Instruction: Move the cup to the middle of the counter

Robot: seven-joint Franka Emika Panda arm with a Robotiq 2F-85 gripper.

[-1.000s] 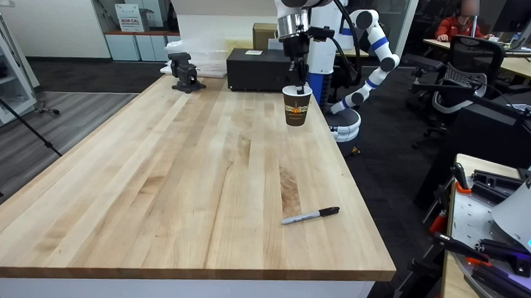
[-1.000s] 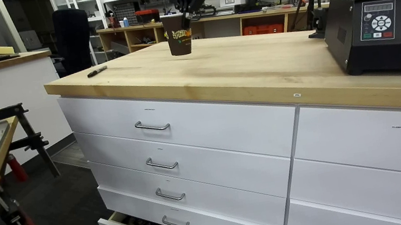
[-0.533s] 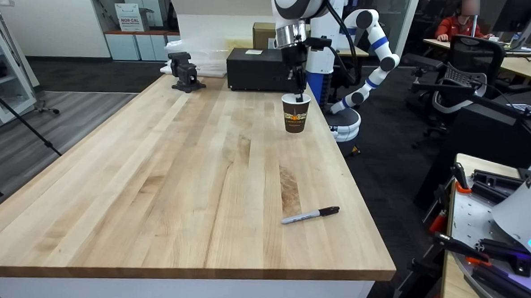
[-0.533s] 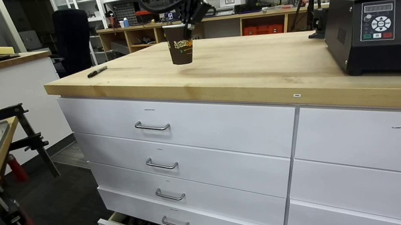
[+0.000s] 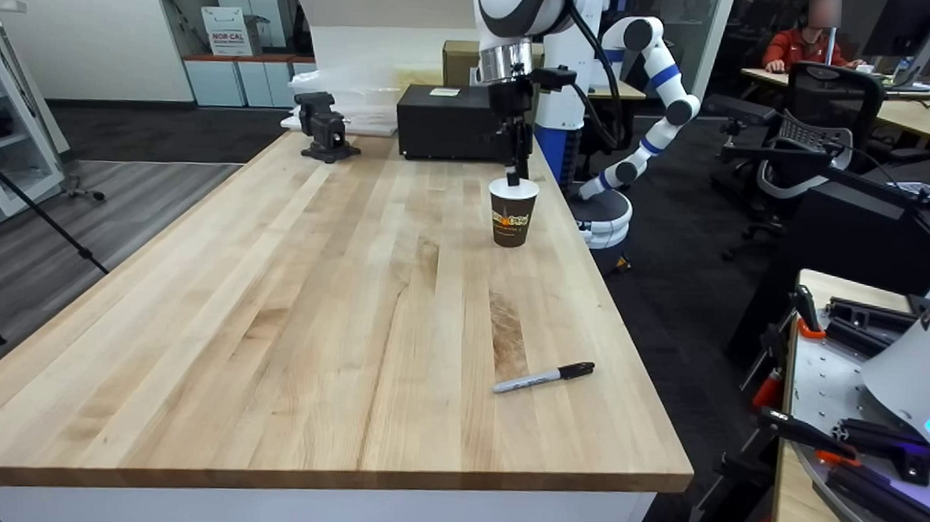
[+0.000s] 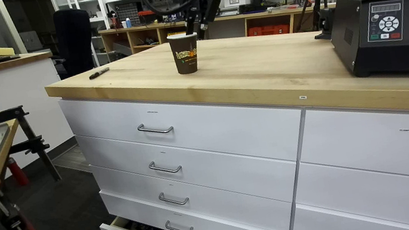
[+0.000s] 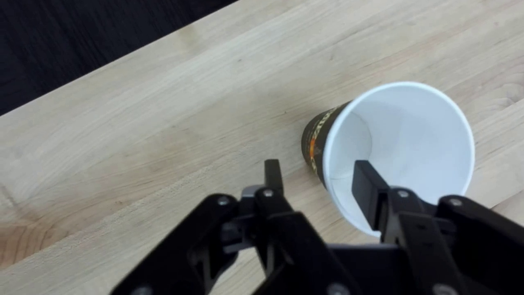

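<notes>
Paper cup point(image 6: 186, 60) upright on butcher-block counter point(image 5: 337, 310), near one long edge. Robotiq gripper point(image 7: 317, 175): fingers well parted, one over the cup's mouth, one outside.

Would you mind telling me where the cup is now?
In an exterior view, the cup stands upright near the right edge of the counter, in front of the black box, just below the gripper.

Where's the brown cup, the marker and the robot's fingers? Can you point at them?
Cup point(image 6: 185, 55): in an exterior view, on its brown printed side.
Marker point(image 5: 541, 377): in an exterior view, on its gray barrel.
Fingers point(image 7: 365, 190): in the wrist view, on the one seen against the cup's white inside.
</notes>
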